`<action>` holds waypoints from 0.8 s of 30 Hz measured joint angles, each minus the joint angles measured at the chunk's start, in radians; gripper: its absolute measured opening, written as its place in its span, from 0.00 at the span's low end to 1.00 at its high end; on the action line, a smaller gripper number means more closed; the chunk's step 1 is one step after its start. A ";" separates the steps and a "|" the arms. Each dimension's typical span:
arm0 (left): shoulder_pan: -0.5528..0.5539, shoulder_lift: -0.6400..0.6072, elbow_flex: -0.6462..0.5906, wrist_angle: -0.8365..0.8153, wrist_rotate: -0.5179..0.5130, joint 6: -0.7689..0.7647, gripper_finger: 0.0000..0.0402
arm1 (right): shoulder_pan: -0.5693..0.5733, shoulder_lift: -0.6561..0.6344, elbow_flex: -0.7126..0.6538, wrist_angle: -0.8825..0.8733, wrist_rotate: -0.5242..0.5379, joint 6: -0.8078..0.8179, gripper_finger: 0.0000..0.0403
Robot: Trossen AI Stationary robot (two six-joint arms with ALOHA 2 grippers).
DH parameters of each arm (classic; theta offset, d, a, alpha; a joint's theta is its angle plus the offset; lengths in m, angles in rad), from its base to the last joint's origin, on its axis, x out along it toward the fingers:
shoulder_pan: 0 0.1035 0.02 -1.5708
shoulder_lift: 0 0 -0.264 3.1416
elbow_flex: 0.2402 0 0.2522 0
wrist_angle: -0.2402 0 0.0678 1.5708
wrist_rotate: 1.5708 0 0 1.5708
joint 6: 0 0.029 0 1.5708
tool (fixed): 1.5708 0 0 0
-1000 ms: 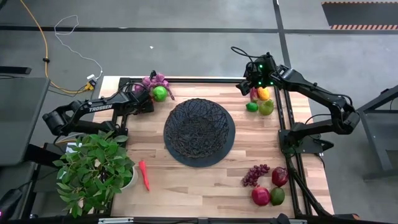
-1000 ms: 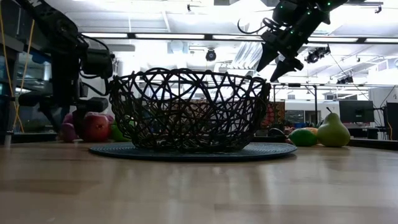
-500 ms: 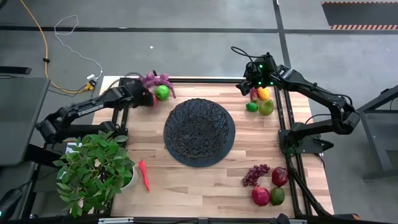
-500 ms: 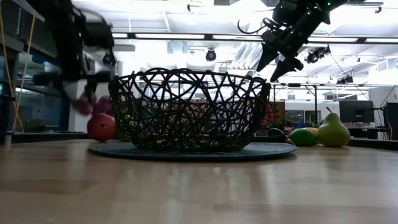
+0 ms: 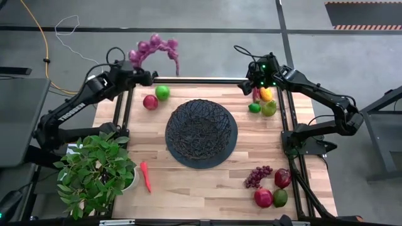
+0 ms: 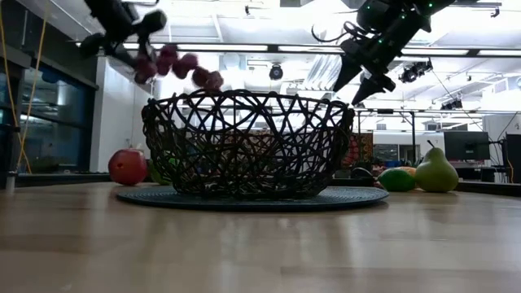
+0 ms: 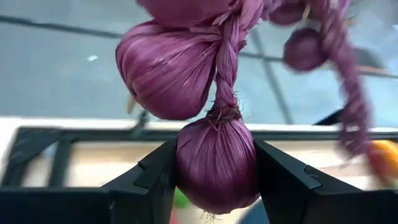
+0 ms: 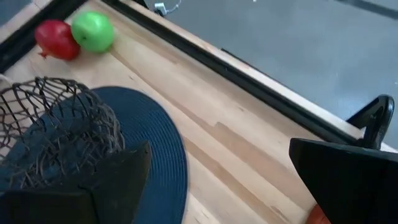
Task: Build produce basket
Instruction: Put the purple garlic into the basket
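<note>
Currently: my left gripper (image 7: 214, 180) pinches a purple bunch (image 5: 154, 48) in the air, past the table's far left edge.

Left to right: potted plant (image 5: 97, 171) near corner; red fruit (image 5: 150, 102) and green fruit (image 5: 162, 92) touching on the wood; empty basket (image 5: 201, 133) at centre; my right gripper (image 6: 362, 88) hangs with jaws spread above the pear (image 6: 436, 172) and lime (image 6: 397, 180); grapes (image 5: 257, 176) near right corner.
</note>
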 joint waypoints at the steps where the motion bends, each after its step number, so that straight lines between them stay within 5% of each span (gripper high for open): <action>1: -0.012 0.002 0.013 0.014 0.013 0.006 0.43 | 0.000 0.000 0.000 0.015 0.000 0.000 0.91; 24: -0.574 0.353 0.078 0.234 0.145 -0.082 0.43 | 0.000 -0.205 0.000 0.060 0.036 0.029 0.91</action>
